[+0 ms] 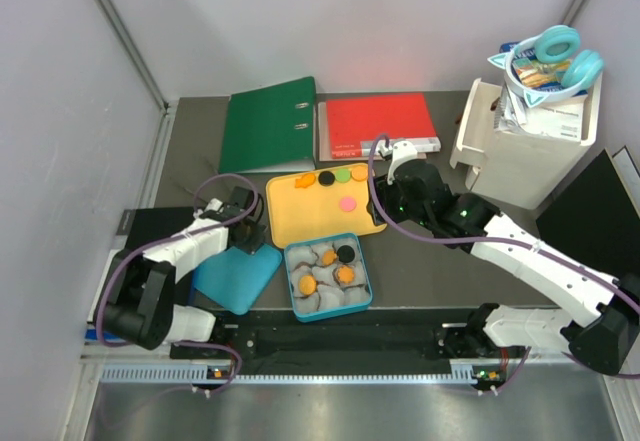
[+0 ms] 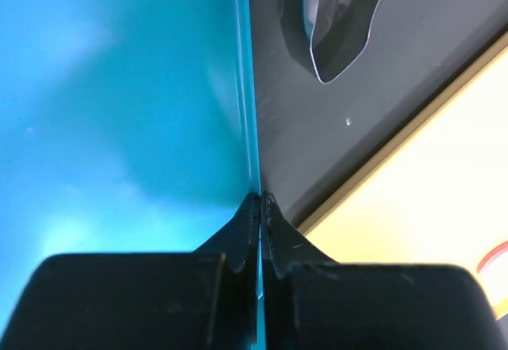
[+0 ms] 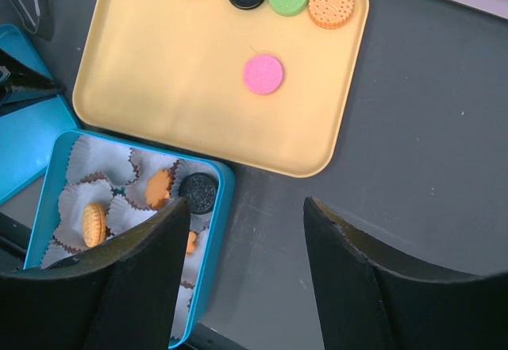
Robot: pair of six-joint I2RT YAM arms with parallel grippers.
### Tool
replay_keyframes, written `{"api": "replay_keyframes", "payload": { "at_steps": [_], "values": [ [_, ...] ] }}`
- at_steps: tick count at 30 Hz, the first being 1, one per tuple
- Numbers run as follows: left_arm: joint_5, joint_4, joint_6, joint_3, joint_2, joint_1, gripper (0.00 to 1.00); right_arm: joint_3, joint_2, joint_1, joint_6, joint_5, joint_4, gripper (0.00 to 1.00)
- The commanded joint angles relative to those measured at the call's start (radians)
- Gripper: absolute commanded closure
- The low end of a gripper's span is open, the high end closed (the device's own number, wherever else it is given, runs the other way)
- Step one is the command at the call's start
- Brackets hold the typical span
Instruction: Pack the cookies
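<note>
On the yellow tray [image 3: 159, 88]: five cookies [image 3: 263, 74], two orange, one black, one green, one pink. In the teal box [image 3: 225, 177], among paper cups [image 3: 95, 155]: four more, three orange, one black. Left hand [image 2: 260, 201] pinched tight on the teal lid's [image 2: 119, 88] edge. Right hand [image 3: 246, 207] half spread, empty, poised above the desk [image 3: 413, 128] by the box.

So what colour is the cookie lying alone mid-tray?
That cookie is pink, shown best in the right wrist view.

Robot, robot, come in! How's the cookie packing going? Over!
Left gripper shut on edge of blue lid. Right gripper open. Five cookies on yellow tray, some in blue box. Nothing in the way.
</note>
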State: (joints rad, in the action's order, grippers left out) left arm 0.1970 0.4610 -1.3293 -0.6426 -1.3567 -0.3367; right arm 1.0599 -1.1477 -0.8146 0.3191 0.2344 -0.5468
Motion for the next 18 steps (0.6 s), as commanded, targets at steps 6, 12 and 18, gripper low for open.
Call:
{"api": "replay_keyframes", "payload": {
  "at_steps": [6, 12, 18],
  "values": [
    [0.028, 0.254, 0.048, -0.067, 0.129, 0.001, 1.00, 0.009, -0.001, 0.012, 0.011, 0.008, 0.030, 0.41],
    [0.028, 0.401, 0.071, -0.218, 0.229, 0.001, 1.00, 0.015, -0.012, 0.012, 0.015, 0.000, 0.034, 0.41],
    [0.013, 0.455, 0.082, -0.370, 0.272, 0.001, 1.00, 0.028, -0.017, 0.012, 0.018, -0.009, 0.031, 0.41]
  ]
}}
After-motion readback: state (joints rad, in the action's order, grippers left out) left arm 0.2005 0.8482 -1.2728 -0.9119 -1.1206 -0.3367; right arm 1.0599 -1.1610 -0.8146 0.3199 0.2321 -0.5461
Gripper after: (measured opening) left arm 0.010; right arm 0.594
